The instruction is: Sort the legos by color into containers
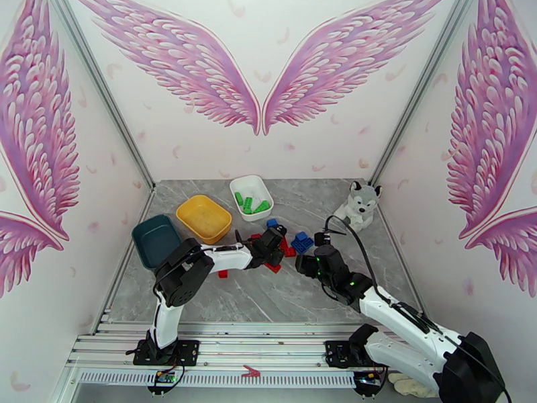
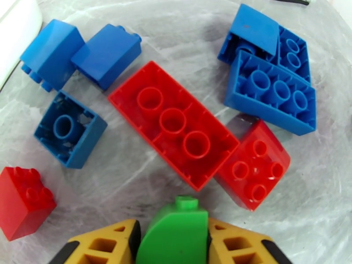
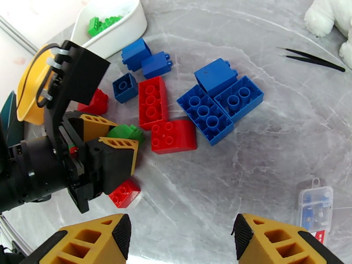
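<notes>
Fingers (image 2: pixel 110 245) of left gripper (image 2: pixel 172 225) pinch green brick (image 2: pixel 174 247) at pile's near edge, best lifted straight up clear of long red brick (image 2: pixel 174 124), then to white dish (image 3: pixel 132 23); right gripper (image 3: pixel 181 227) hangs open.

1. A green brick (image 2: pixel 176 245) sits between the left gripper's (image 2: pixel 172 226) yellow, black-edged fingers (image 2: pixel 103 245).
2. Ahead of those jaws: a long red brick (image 2: pixel 172 124), a rounded red brick (image 2: pixel 255 166), and blue bricks (image 2: pixel 270 91) beyond.
3. Left of the jaws: a small red brick (image 2: pixel 24 201) and a hollow blue brick (image 2: pixel 68 130).
4. The table (image 2: pixel 308 194) is grey marble with white veins.
5. The right gripper (image 3: pixel 180 225) has yellow, black-padded fingers.
6. The white dish (image 3: pixel 127 29) holds green bricks (image 3: pixel 102 23). Also a yellow dish (image 1: pixel 203 219) and a dark teal dish (image 1: pixel 154 240).
7. The white walls (image 1: pixel 302 146) carry pink wings (image 1: pixel 188 62).
</notes>
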Motion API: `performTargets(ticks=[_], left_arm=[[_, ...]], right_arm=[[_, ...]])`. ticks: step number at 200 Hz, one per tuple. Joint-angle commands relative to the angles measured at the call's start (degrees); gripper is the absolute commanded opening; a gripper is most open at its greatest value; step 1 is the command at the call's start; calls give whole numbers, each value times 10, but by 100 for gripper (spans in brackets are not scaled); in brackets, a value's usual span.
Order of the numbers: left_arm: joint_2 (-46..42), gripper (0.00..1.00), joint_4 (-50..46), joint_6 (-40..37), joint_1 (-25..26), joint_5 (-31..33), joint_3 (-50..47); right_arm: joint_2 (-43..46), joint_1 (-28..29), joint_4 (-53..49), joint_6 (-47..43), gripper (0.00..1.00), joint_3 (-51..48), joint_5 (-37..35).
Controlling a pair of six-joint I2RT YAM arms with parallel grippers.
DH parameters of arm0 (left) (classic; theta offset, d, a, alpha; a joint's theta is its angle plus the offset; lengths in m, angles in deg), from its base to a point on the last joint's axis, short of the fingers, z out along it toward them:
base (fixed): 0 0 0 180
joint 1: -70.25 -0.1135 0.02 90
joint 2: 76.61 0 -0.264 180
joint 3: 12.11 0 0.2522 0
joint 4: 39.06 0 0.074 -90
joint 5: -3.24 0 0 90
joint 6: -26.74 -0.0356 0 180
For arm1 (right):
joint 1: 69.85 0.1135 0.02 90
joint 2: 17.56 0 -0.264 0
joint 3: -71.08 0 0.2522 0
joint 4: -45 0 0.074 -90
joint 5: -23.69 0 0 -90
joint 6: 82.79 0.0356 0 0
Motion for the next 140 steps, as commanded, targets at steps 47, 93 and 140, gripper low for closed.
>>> performTargets(ticks=[47, 93, 140], left_arm=[[-62, 38, 29, 10, -44, -26, -5], [-70, 36, 23, 4, -78, -38, 26], [-92, 36, 16, -4, -119, -27, 74]], right_arm=[[-79, -1, 27, 7, 79, 47, 48], [-138, 0, 10, 35, 82, 106, 32], [-165, 0, 16, 28, 81, 126, 31]])
